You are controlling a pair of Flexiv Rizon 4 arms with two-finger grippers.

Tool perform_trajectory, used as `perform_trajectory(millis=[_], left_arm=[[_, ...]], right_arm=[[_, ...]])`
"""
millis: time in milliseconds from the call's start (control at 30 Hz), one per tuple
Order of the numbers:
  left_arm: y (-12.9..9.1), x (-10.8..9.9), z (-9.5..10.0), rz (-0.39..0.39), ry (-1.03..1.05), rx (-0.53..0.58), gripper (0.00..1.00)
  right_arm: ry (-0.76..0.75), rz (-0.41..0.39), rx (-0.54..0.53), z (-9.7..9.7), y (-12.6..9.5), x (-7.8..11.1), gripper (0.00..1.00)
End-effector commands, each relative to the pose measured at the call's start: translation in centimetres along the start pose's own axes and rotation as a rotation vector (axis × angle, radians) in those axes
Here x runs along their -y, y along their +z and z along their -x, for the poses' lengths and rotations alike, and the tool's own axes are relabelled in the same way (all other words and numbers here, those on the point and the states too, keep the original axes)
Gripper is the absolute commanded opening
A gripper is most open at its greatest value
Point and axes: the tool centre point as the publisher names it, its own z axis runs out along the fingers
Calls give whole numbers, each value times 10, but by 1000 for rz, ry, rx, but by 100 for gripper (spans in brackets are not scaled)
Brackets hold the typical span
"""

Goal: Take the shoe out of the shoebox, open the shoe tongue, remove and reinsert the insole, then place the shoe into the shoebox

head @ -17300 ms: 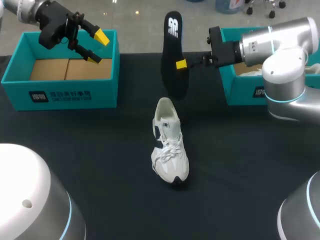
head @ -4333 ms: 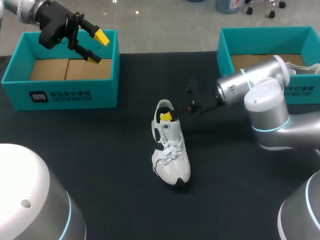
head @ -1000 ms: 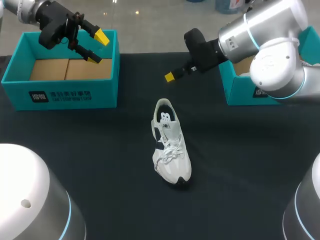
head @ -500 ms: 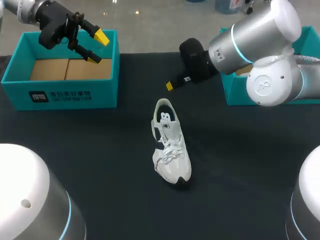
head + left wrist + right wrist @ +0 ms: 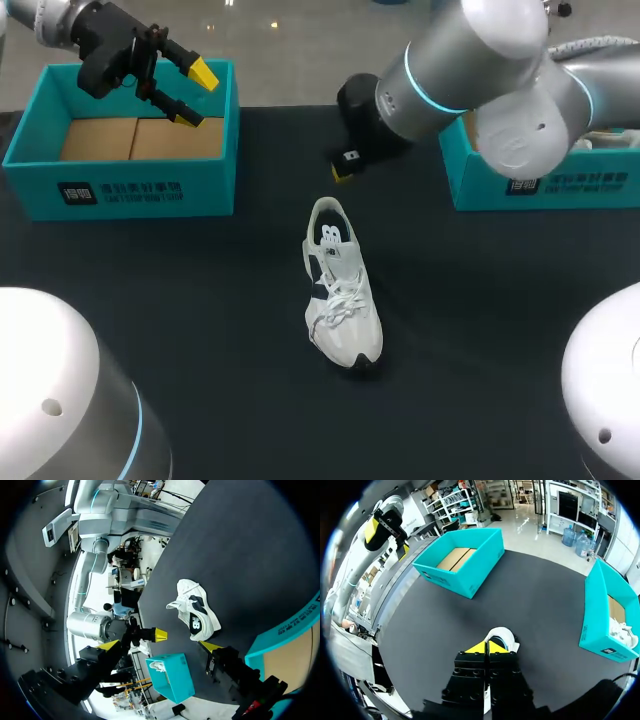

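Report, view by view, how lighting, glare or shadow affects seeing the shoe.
Head view: even light, no glare on the white shoe; shadows barely show on the black table. Left wrist view: the shoe is brightly lit against the dark table. Right wrist view: no glare, but the right gripper hides most of the shoe.

**Left gripper spread wide, right gripper pinched closed**

The left arm comes in from the far left corner and is held high. The left gripper angles toward the middle, its two yellow-tipped fingers set wide apart with nothing between them. The right arm reaches in from the right, past the middle, with its wrist turned downward. The right gripper points down with its yellow fingertips pressed together, holding nothing.
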Motion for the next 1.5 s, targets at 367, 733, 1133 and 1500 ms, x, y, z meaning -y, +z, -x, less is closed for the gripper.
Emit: perform_trajectory(millis=[367, 733, 1133, 1500], left_arm=[[0, 0, 0, 0, 0, -2, 100], [0, 0, 0, 0, 0, -2, 100], [0, 0, 0, 0, 0, -2, 100], [0, 0, 0, 0, 0, -2, 100]], right_arm=[[113, -26, 191, -4, 24, 7, 0], [153, -76, 211, -15, 62, 39, 0], [141, -209, 217, -6, 82, 68, 0], [143, -282, 224, 11, 105, 91, 0]])
